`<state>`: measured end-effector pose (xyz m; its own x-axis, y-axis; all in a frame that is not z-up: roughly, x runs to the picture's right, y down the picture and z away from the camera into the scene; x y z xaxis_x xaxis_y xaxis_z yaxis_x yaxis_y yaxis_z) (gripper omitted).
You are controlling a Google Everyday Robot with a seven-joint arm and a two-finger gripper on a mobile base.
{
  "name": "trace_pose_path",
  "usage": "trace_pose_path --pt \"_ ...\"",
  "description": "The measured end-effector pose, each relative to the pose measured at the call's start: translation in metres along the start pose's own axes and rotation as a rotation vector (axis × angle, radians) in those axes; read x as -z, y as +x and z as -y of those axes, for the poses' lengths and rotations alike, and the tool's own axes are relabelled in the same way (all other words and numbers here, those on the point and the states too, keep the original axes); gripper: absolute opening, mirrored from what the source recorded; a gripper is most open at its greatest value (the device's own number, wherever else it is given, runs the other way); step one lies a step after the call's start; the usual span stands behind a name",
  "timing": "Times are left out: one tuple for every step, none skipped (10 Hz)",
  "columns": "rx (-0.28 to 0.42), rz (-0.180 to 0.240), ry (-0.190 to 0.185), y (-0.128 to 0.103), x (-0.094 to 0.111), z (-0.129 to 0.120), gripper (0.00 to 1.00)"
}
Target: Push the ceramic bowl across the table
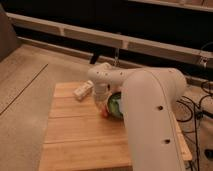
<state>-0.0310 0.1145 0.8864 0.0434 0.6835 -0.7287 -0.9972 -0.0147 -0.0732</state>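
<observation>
The glossy dark green ceramic bowl [116,105] sits on the wooden table [75,137] near its far right part, mostly hidden behind my white arm. My gripper [103,103] hangs down at the bowl's left rim, close against it. A small orange-red piece [104,114] lies on the table just below the gripper, beside the bowl.
A small white oblong object [83,92] lies on the table's far edge, left of the gripper. My bulky white arm [155,120] covers the table's right side. Grey speckled floor [25,95] surrounds the table, cables [200,107] lie at right, and a dark wall with rails is behind.
</observation>
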Motion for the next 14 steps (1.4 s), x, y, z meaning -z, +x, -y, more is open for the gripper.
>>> trace_pose_path --pt "-0.008 -0.004 -0.007 0.0 -0.002 0.005 0.0" --pt "-0.018 -0.007 -0.007 0.001 -0.003 0.012 0.0" --pt "-0.034 -0.009 0.003 0.004 0.0 0.025 0.0" --pt "-0.061 -0.01 0.017 0.01 0.005 0.04 0.0" --pt "-0.089 -0.009 0.039 0.017 0.009 0.058 0.0" --pt "-0.112 -0.011 0.053 0.023 0.014 0.07 0.0" --pt "-0.149 -0.006 0.086 0.033 0.023 0.093 0.0" --pt "-0.179 0.001 0.105 0.04 0.031 0.108 0.0" --pt "-0.205 0.009 0.121 0.047 0.038 0.121 0.0" --pt "-0.227 0.019 0.133 0.052 0.045 0.131 0.0" --pt "-0.249 0.03 0.143 0.058 0.052 0.14 0.0" --pt "-0.254 0.048 0.144 0.06 0.059 0.14 0.0" --pt "-0.239 0.072 0.144 0.056 0.068 0.135 0.0" --pt "-0.206 0.088 0.137 0.051 0.076 0.115 0.0"
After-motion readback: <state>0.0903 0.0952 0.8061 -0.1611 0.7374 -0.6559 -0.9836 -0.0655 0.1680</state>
